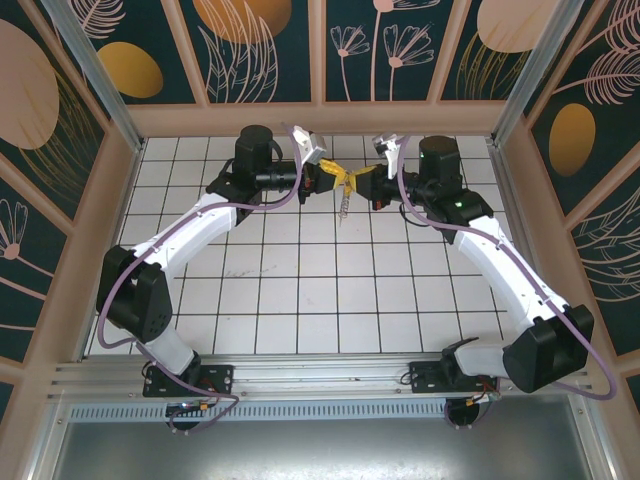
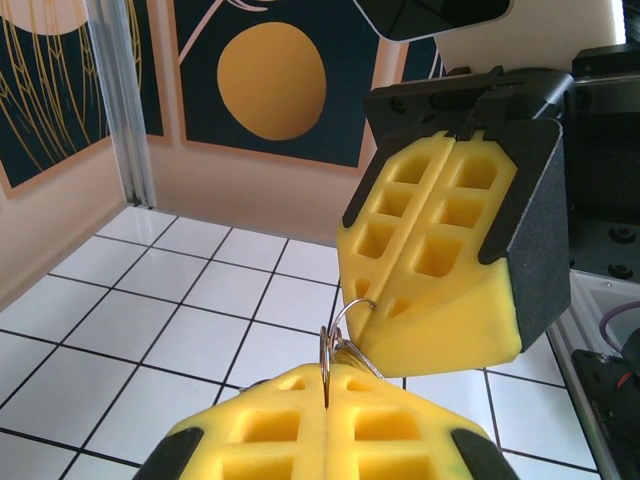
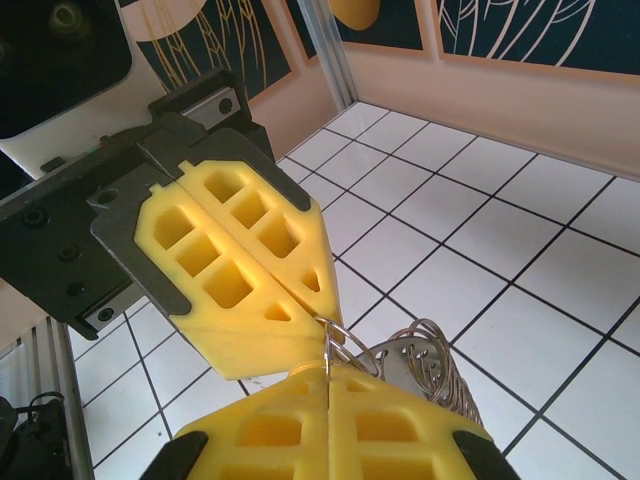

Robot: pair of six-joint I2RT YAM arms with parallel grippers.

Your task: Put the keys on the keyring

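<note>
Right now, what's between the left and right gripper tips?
The keyring: its thin wire loop bridges the short gap, pinched by both the left gripper and the right gripper. The left wrist view shows it best.

Bright, even light comes from overhead, leaving only faint, soft shadows on the white tiled bench (image 1: 300,290). From my wrist, my left gripper (image 2: 327,385) looms slightly soft at the frame's edge, the keyring (image 2: 345,312) glints, and the white casing (image 2: 530,35) glares.
</note>
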